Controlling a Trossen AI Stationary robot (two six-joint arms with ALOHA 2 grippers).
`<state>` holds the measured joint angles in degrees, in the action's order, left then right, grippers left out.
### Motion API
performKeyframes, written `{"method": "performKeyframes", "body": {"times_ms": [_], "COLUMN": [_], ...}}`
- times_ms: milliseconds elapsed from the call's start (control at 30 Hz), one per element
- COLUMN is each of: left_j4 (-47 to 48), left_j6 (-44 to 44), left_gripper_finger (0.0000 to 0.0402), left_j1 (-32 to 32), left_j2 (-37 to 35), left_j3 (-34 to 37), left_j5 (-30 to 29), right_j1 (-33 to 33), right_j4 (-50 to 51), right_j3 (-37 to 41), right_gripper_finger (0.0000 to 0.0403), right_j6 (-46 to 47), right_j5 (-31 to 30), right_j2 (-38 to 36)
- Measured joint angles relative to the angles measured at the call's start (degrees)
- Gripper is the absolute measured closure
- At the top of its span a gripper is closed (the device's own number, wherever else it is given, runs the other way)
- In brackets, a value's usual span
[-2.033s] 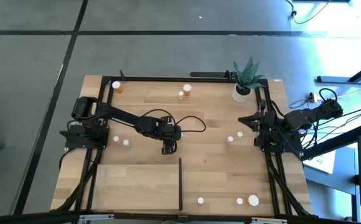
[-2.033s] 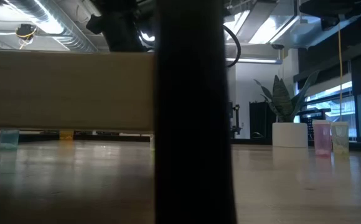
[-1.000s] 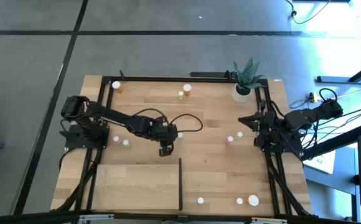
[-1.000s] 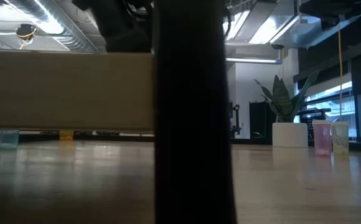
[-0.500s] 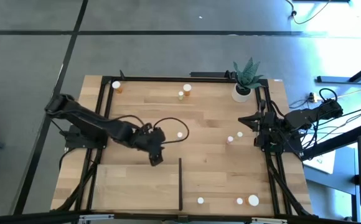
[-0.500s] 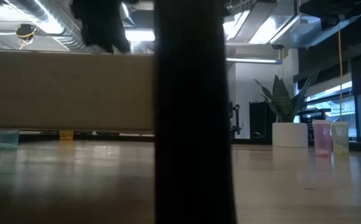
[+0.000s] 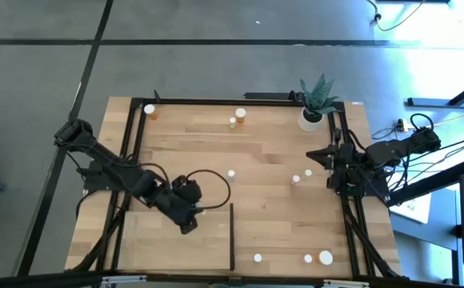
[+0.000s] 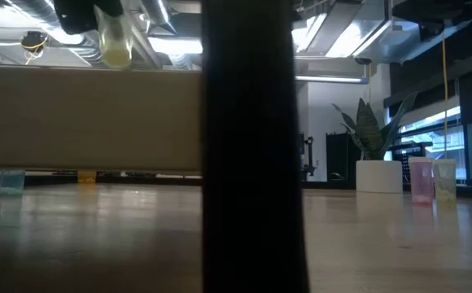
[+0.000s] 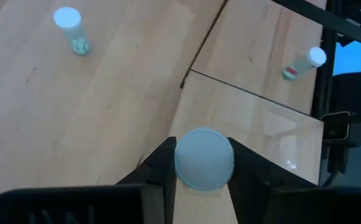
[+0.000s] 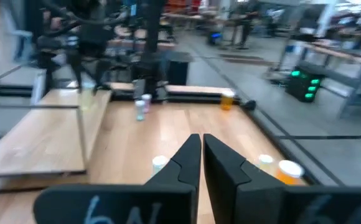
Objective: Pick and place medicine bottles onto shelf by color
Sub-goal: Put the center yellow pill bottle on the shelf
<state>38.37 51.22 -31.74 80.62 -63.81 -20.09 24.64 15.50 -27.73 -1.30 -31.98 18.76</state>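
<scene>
My left gripper [image 7: 189, 226] hangs over the far edge of the shelf [image 7: 168, 244], a pale wood panel with a black upright strip [image 7: 232, 236], and is shut on a yellow-green medicine bottle [image 8: 115, 42] with a white cap [image 9: 204, 158]. Other medicine bottles stand on the table: two orange [image 7: 150, 110] [image 7: 241, 114], a small green one [image 7: 233, 122], one mid-table [image 7: 231, 173], a pink one [image 7: 296, 179] and a green one [image 7: 309, 172]. My right gripper [image 7: 328, 165] waits shut at the right edge, with nothing between its fingers. My left gripper pinches the bottle between its two fingers [image 9: 162, 165], which stand on either side of its cap end [image 9: 187, 180]. The cap hides the exact place of contact. The fingers slant downward. The bottle's body [image 8: 117, 49] hangs below them, slightly tilted and well clear of the table.
A white pot with a spiky plant [image 7: 312, 118] stands at the far right corner. Three more white-capped bottles [image 7: 258, 258] [image 7: 308, 258] [image 7: 326, 257] stand near the front edge, right of the shelf. Black rails frame the tabletop [image 7: 240, 102].
My left gripper has carried the bottle from mid-table toward the near edge and the left, as far as the shelf's far edge. It has risen and rolled on the way. The bottle has come into the top left of the low view.
</scene>
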Motion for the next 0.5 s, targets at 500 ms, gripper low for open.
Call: {"method": "performKeyframes", "body": {"times_ms": [500], "left_j4": [-9.3], "left_j6": [6.9], "left_gripper_finger": [0.0303], "left_j1": [-6.1], "left_j2": [4.9], "left_j3": [-0.1], "left_j5": [-0.5], "right_j1": [0.0], "right_j4": [-1.1], "right_j3": [0.0], "right_gripper_finger": [0.0381], "right_j6": [-1.9], "right_j5": [34.1], "right_j2": [-0.2]}}
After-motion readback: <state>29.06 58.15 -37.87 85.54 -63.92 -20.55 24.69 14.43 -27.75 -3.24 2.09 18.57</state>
